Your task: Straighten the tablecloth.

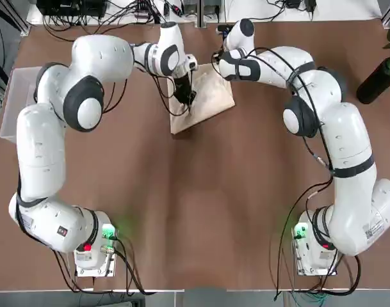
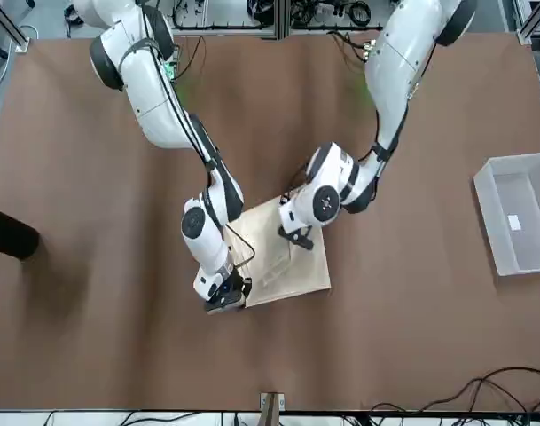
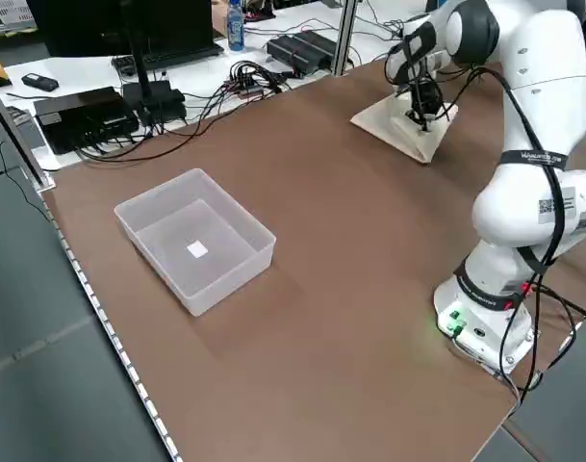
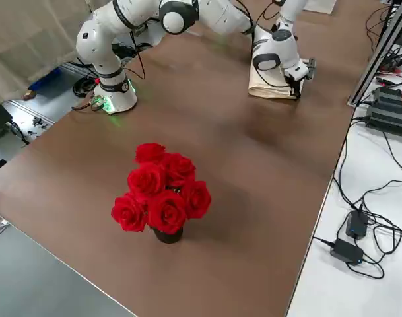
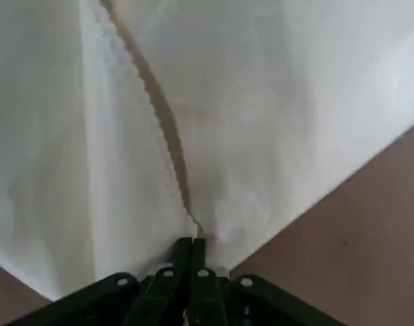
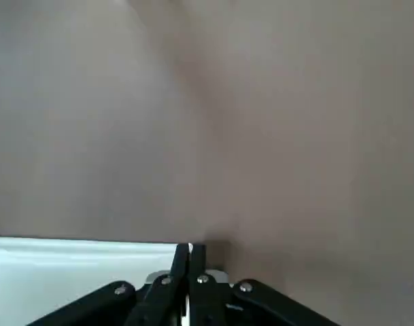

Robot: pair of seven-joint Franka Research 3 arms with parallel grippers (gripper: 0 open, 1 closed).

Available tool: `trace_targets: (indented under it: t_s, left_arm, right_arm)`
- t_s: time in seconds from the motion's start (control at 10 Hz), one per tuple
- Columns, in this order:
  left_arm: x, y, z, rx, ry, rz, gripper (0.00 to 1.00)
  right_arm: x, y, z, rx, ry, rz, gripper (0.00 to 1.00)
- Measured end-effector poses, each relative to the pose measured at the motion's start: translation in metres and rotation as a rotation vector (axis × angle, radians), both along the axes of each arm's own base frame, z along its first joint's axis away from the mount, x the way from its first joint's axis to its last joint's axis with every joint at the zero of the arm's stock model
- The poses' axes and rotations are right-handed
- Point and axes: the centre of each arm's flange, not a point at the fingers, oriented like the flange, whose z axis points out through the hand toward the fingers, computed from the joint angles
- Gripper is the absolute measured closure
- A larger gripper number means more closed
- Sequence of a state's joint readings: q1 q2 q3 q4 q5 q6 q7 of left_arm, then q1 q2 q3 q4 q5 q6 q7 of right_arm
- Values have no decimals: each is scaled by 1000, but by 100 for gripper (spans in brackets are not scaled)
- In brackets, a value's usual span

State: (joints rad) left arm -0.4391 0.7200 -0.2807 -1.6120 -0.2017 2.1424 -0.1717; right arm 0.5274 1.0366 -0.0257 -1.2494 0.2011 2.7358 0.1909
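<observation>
Both arms are extended far forward. The left gripper [image 5: 192,246] is pointed downward, its fingers pressed together (no gap visible). The right gripper [image 6: 190,250] is likewise closed, held low just beside it.

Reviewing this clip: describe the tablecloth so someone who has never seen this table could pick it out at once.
On the brown table, look at the far middle, where both white arms reach. The cream-beige folded fabric tablecloth lies there, one layer lifted, with the left gripper and right gripper shut on its edges. It is the only pale, soft thing; the translucent plastic bin and red roses stand at opposite sides.
</observation>
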Motion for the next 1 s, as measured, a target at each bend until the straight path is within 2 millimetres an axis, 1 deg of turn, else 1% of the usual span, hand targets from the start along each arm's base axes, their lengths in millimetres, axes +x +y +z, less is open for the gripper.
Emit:
trace_targets:
  t_s: [0.2, 0.4, 0.5, 0.6, 0.8, 0.9, 1.0]
  left_arm:
    - [-27, -15, 9, 29, 33, -53, 98]
    - [-55, -35, 18, 53, 51, -95, 98]
    - [-71, -45, 16, 65, 58, -112, 98]
    - [-89, -55, 10, 81, 71, -132, 98]
    - [-120, -64, -4, 112, 97, -173, 98]
    - [-131, -67, -9, 122, 105, -190, 98]
    - [-139, -70, -12, 128, 110, -203, 98]
  right_arm:
    - [0, 0, 0, 0, 0, 0, 97]
    - [1, -1, 0, 0, -1, -2, 97]
    - [2, -4, 1, 0, -2, -5, 97]
    - [4, -6, 1, 0, -3, -8, 97]
    - [6, -8, 3, 2, -6, -12, 97]
    - [9, -12, 4, 5, -8, -20, 97]
    - [13, -20, 5, 6, -8, -32, 97]
